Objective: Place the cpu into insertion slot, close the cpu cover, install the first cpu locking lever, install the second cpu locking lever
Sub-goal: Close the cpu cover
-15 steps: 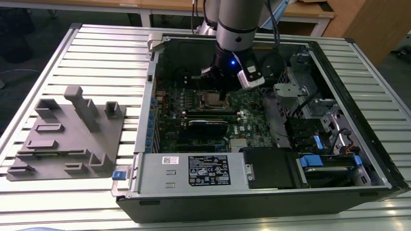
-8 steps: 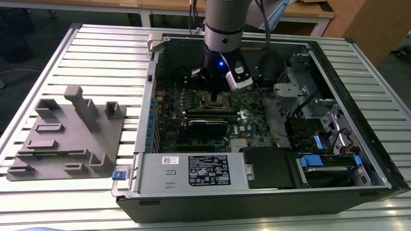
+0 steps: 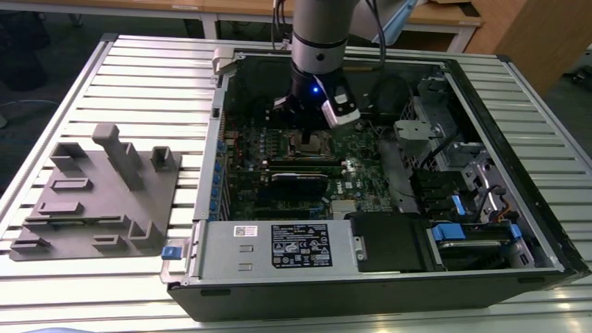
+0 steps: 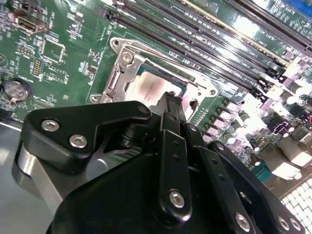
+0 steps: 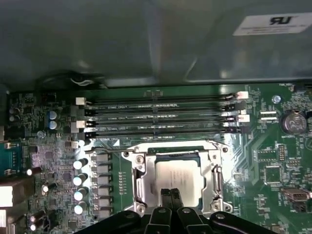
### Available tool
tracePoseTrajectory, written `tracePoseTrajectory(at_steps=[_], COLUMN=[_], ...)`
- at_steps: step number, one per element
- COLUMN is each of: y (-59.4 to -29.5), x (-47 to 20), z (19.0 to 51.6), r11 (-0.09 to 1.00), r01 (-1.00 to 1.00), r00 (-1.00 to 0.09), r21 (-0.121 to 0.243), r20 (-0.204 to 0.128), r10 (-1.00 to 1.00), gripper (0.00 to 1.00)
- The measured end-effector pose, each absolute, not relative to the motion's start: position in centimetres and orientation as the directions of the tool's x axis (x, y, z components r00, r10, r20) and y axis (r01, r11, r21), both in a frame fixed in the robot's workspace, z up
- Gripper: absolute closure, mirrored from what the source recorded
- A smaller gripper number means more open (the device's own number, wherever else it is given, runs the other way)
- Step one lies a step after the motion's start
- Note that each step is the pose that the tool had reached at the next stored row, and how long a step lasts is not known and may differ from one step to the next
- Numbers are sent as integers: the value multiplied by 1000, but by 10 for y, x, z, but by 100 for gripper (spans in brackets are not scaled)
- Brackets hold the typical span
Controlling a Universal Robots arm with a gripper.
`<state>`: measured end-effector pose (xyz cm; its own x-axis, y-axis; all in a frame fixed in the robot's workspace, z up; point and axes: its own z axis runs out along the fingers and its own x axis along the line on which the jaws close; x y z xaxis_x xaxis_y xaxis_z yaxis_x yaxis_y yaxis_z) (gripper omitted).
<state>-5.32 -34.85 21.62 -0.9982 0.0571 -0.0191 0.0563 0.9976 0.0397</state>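
The cpu (image 5: 178, 175) is framed by the lowered cpu cover (image 5: 143, 180); the pincer (image 5: 169, 194) is clenched, nothing gripped, right over it.

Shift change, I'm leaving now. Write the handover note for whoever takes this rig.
Claw: shut, holding nothing, tips at the edge of the cpu.
Cpu: seated in the insertion slot on the motherboard.
Cpu cover: looks lowered, its frame surrounding the cpu.
Done: cpu placed; cover apparently closed.
Left: both locking levers; I cannot tell whether either is latched.
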Motion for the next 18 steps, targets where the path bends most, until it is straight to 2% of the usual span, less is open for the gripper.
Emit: tracePoseTrajectory(at_steps=[18], y=[-341], x=[-69], z=[203], r11=[998], r01=[56], r00=[-998], r21=[39], r20=[-24], r10=[57], gripper=[89])
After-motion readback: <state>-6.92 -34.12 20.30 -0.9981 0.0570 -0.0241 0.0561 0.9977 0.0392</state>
